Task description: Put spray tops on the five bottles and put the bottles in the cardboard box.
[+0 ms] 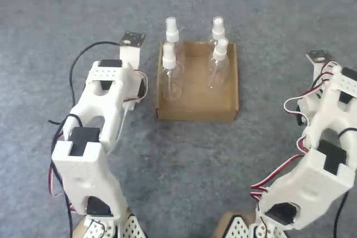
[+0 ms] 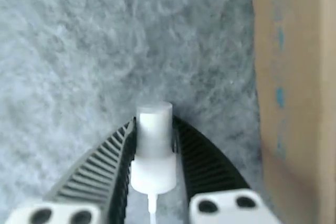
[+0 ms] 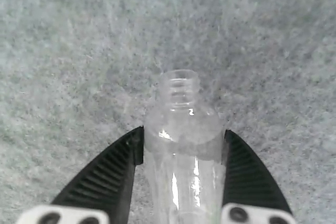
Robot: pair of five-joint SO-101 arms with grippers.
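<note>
The left claw [image 2: 154, 124] is closed snugly on a spray top [image 2: 153, 150], its ribbed black fingers [image 2: 105, 166] pressing the top's sides. The top is white plastic: a frosted, cylindrical cap projects past the fingertips, a wider collar sits between the fingers, and a thin tube runs back towards the wrist. Below it lies the grey mat [image 2: 105, 35], fuzzy and mottled. Just beside the claw stands a smooth brown wall of the cardboard box [image 2: 294, 77].

The right claw [image 3: 182, 134] is open about the width of a bottle [image 3: 179, 93] and surrounds it at the shoulder without gripping it yet, one finger on each side. The bottle is clear, glossy plastic, round in section, with a bare threaded neck pointing away from the wrist and no top on it. The same grey mat lies beneath.

In the high view, the box [image 1: 196, 112] sits at 12 o'clock, shallow and open-topped. Four capped bottles [image 1: 170, 76] stand upright in two rows, the far pair at the box's far wall. The left arm [image 1: 106, 110] lies at 8 o'clock, its end just beside the box's 9 o'clock wall. The right arm [image 1: 329, 137] lies at 4 o'clock, well apart from the box.
</note>
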